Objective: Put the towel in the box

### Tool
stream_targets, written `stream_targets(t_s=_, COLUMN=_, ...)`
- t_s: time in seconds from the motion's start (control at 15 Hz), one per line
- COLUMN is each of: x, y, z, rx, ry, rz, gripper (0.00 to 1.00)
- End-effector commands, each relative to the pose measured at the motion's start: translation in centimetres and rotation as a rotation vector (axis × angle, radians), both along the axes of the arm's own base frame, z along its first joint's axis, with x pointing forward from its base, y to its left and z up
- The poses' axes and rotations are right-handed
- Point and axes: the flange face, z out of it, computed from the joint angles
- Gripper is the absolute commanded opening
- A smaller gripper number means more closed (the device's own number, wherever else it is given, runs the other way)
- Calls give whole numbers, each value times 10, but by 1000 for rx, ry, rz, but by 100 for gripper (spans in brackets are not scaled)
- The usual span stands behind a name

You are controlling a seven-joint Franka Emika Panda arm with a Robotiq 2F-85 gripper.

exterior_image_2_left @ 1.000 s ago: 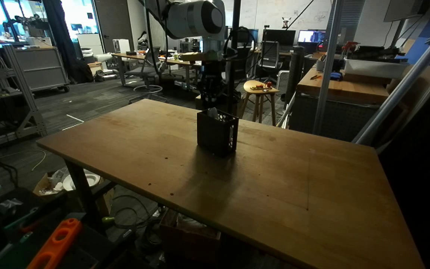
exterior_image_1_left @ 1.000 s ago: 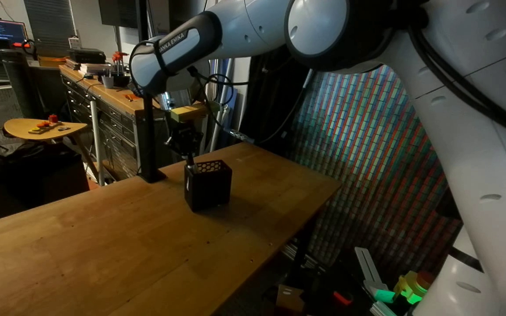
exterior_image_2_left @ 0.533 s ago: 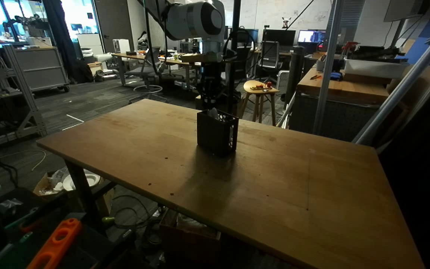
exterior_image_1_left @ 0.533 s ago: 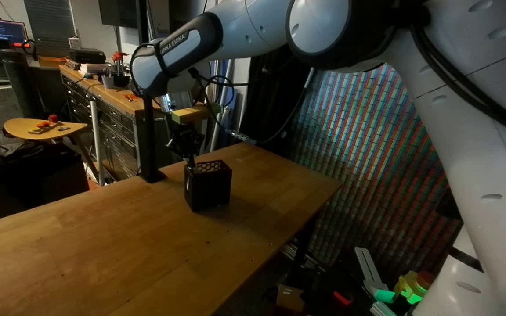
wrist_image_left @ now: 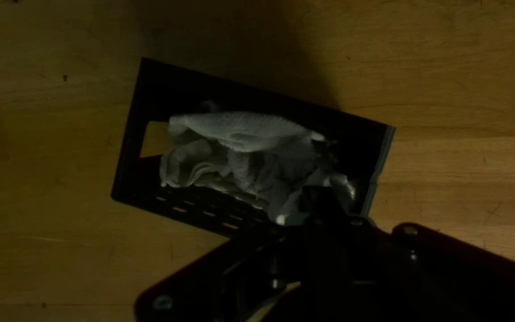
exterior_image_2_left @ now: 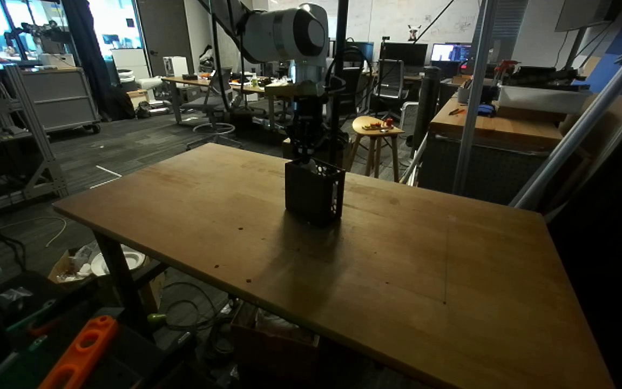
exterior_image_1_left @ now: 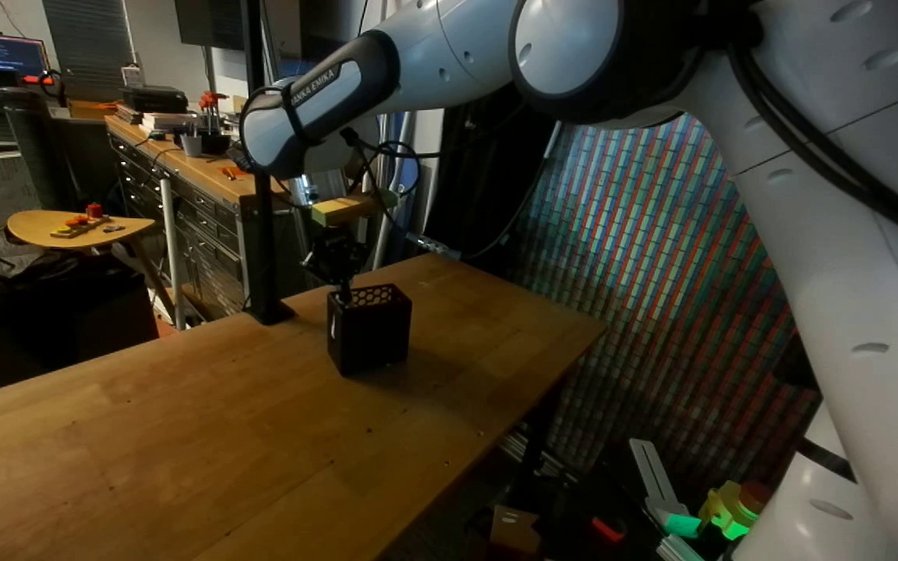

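Near the long table edge (exterior_image_2_left: 424, 195), the honeycomb-sided box (exterior_image_1_left: 371, 335) holds the towel (wrist_image_left: 248, 134); withdrawing the closed gripper (wrist_image_left: 320, 197), grasp unclear, likely remains.

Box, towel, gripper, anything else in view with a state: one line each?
box: upright on the table, open-topped
towel: crumpled inside the box, a pale bit showing near the rim in an exterior view
gripper: jaws look shut, tips down at the towel; whether they pinch it, can't tell
screen: lit
stool: standing, small parts on top
drawers: look shut
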Motion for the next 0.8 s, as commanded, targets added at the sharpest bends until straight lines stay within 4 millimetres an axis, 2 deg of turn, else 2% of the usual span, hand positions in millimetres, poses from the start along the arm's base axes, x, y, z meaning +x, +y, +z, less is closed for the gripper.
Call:
stream_targets(t_s=0.0, x=-6, y=-9, z=-1, rx=24, ry=-18, rz=-7, gripper=0)
stream_targets(t_s=0.73, x=-28, y=-24, z=-34, rx=96, ry=4, rz=-73, gripper=0)
